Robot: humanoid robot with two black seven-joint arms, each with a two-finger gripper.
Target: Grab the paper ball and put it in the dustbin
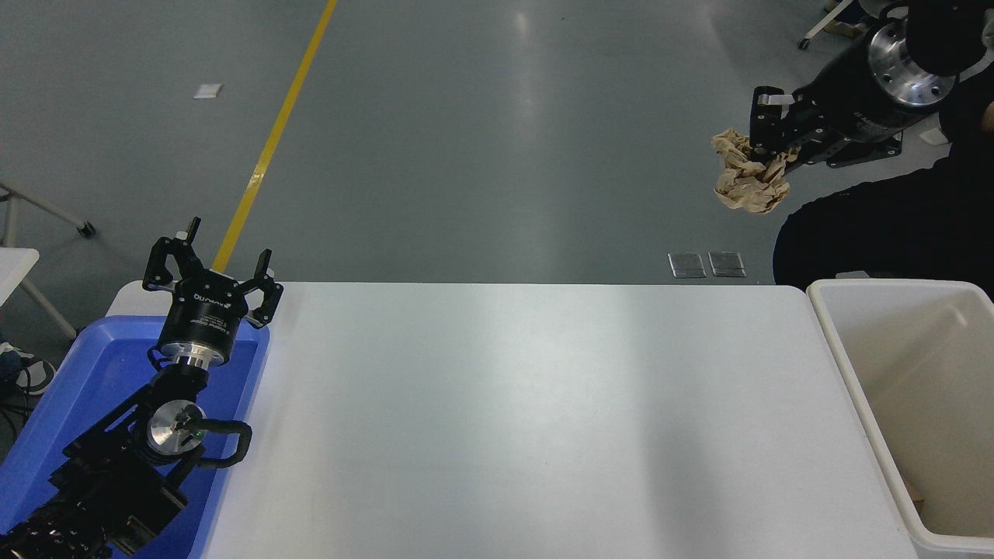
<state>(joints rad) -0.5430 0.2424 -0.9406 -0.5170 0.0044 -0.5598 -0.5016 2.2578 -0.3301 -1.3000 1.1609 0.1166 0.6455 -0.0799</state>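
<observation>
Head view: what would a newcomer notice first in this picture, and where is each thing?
First the crumpled tan paper ball, held high at the upper right by the right end effector, away from the white table. Next the cream-white dustbin at the table's right end, below the ball and to its right. The left end effector rests open over the blue tray at the lower left.
</observation>
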